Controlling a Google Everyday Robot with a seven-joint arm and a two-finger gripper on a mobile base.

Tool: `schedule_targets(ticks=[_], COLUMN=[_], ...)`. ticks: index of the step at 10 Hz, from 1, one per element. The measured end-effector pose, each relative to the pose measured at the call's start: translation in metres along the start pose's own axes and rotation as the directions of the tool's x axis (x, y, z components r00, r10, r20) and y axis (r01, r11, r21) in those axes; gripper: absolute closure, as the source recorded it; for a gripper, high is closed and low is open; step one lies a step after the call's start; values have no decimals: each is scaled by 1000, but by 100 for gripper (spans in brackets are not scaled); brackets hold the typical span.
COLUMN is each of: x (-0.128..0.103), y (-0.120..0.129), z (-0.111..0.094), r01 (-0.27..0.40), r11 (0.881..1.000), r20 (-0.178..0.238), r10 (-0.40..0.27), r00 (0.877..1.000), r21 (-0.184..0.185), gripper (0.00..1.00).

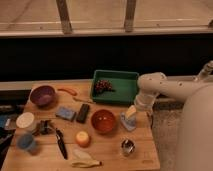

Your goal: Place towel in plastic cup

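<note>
— At the far left of the wooden table [107, 148], near its front edge, we have the small round blue plastic cup [26, 142]. It stands mouth up, just in front of the cream-white round cup [25, 120]. That is where we finish.
— And between there and the cloth?
— Going right, we pass the flat dark blue rectangular sponge [65, 113], the round orange fruit [82, 138] and then the red bowl [104, 121]. Just right of that bowl lies the small pale blue-grey fabric towel [124, 125], lumped on the board and well apart from the cup.
— Where is our claw?
— The arm's two-finger gripper [131, 113] hangs right over the towel, still a little way above its top. Its jaws are spread wide, though not fully, and as far as we can see they hold nothing.
— So how do we pick well?
— We sink the jaws around the thickest part of the lump, so we gather folds rather than one corner. We close firmly, since soft cloth slips. We lift high before crossing, because a dangling tail could drag the bowl or the fruit. The cup is small, so we centre over it and go low before letting go.
</note>
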Motion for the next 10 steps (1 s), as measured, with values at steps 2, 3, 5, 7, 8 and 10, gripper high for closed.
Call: schedule_targets(ticks=[2,3,5,7,8,10], x=[-4,-2,-5,-3,-2,-2], y=[12,12,21,20,19,21], z=[8,11,22,34,40,50], r01=[30,36,63,57,51,47], r11=[1000,999,998,998,999,999], r20=[-10,-15,-30,-48,-53,-63], r10=[-30,-36,-62,-56,-51,-46], r00=[999,999,998,997,997,997], r21=[9,10,13,7,7,13], gripper=[20,20,20,20,20,20])
